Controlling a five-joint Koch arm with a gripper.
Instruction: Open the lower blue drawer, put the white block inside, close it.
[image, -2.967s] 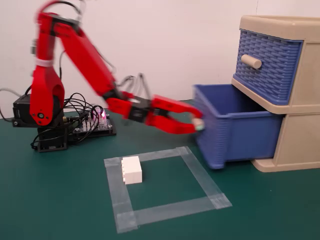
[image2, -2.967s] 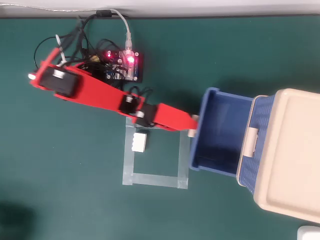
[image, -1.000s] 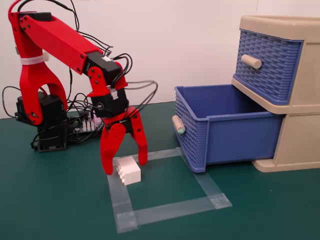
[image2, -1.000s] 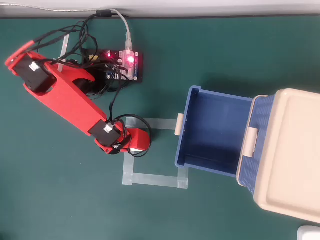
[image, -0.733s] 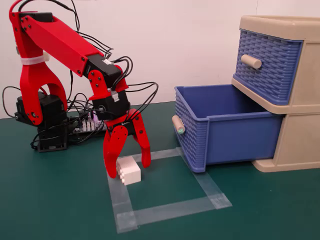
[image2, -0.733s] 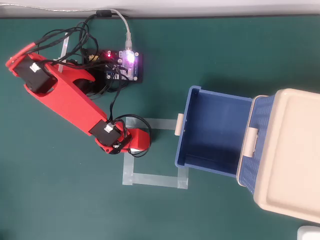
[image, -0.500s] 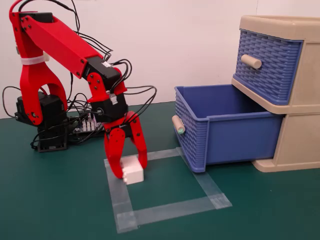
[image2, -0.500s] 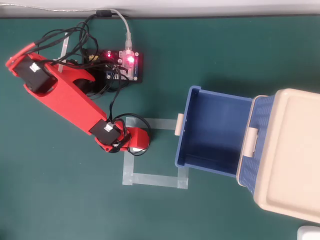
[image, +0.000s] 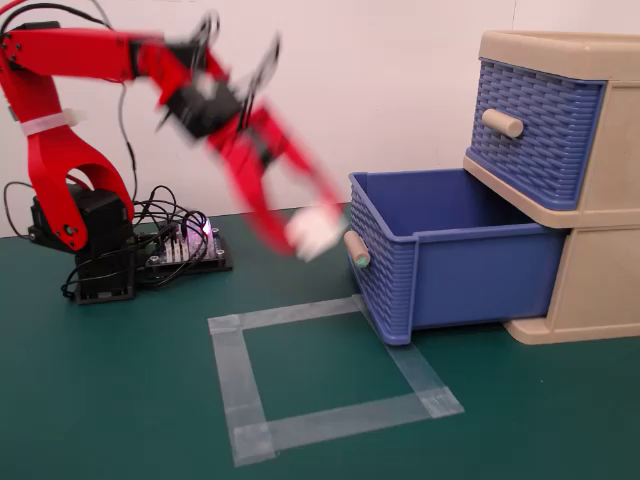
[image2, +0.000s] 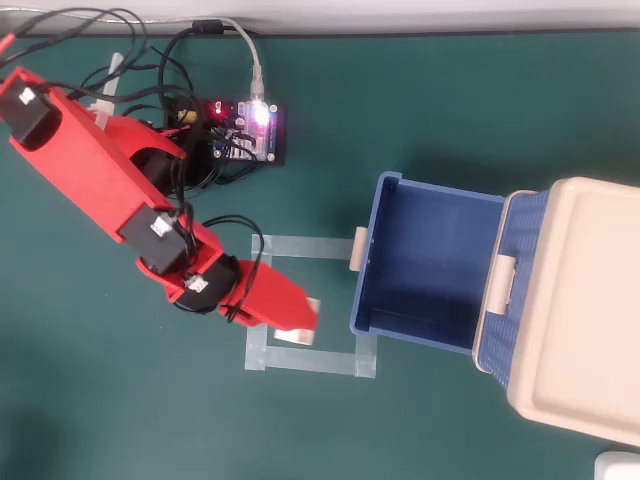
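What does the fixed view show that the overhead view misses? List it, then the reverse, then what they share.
Only the fixed view shows the basket-weave fronts of both drawers, the upper blue drawer shut, and the white block blurred at the hand.

Only the overhead view shows the cabinet's flat beige top, the whole bare floor inside the lower blue drawer, and the hand above the tape square's lower edge.

Both show the red arm, the lit circuit board, the tape square and the lower drawer pulled open.

In the fixed view, the lower blue drawer (image: 440, 250) stands right of the tape square (image: 330, 375).
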